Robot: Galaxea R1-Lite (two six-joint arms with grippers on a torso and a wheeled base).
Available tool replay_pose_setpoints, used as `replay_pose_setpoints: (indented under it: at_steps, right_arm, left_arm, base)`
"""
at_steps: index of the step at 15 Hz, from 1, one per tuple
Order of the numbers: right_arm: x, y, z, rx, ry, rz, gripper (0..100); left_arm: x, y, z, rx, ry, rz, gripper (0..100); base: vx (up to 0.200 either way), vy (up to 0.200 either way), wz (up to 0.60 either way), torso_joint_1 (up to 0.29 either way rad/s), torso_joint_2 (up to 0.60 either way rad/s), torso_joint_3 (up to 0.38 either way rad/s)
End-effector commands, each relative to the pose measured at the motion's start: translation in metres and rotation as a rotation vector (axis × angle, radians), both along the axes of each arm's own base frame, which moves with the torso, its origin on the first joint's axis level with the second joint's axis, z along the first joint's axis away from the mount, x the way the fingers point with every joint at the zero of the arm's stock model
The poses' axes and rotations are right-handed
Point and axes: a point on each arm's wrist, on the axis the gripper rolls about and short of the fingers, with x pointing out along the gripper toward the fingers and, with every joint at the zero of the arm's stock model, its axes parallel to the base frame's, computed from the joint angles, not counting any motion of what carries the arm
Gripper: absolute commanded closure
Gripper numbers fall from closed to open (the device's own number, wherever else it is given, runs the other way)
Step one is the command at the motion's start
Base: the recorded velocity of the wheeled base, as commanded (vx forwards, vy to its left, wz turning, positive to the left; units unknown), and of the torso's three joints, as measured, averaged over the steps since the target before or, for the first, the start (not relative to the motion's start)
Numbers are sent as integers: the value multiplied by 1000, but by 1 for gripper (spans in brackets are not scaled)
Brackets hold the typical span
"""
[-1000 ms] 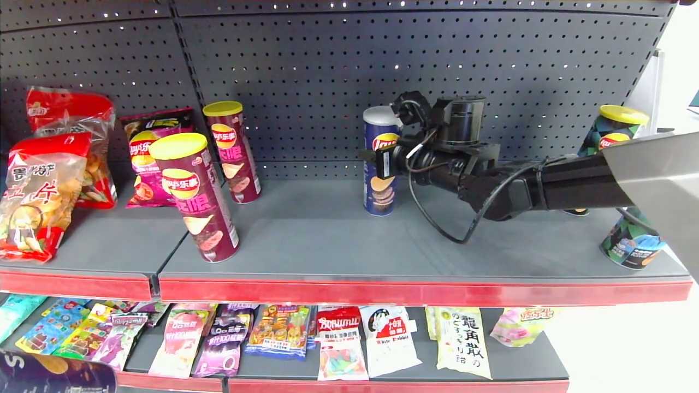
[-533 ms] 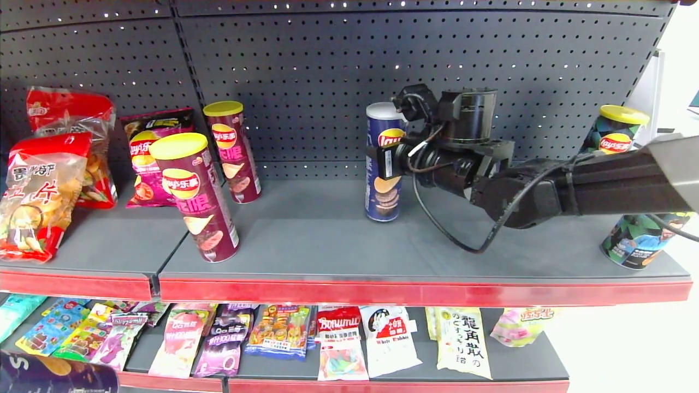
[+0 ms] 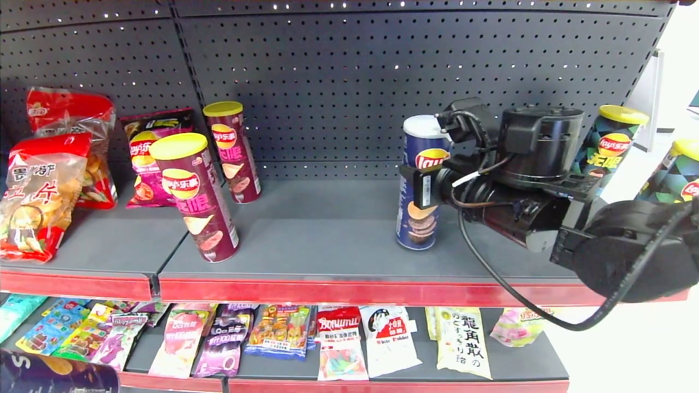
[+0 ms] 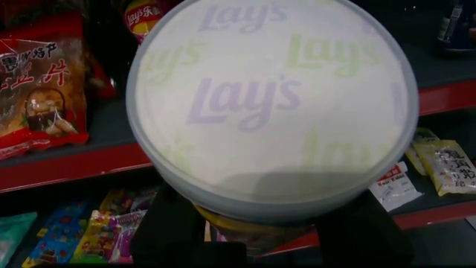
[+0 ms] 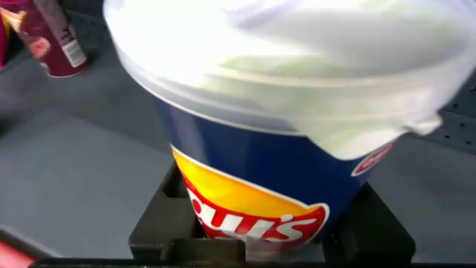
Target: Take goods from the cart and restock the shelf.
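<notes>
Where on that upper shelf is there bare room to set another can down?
Widest bare stretch: the grey shelf between the front maroon can and the blue can. Crowded: left end with snack bags, right end with green cans.

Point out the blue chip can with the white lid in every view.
Head view: the blue can stands on the upper shelf, right of centre, in the right end effector.
Left wrist view: cannot tell; the near white lid belongs to a second can in the left end effector.
Right wrist view: close up, its blue wall between the fingers.
Shared landmark: the red front edge.
</notes>
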Motion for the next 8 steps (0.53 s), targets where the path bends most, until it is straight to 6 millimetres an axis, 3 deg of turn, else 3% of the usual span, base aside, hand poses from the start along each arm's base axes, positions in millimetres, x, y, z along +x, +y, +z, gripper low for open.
replay_pose_setpoints:
  at_steps: [1,8]
  right_arm:
    - [-13,-4,9,16,-18,0,100]
    - [-39,-6,-4,11,36,29,100]
  left_arm:
    - [1,0,-1,0,5,0,100]
    - [0,0,-1,0,4,0,100]
  base:
    - [0,0,0,0,0,0]
    - [0,0,0,0,0,0]
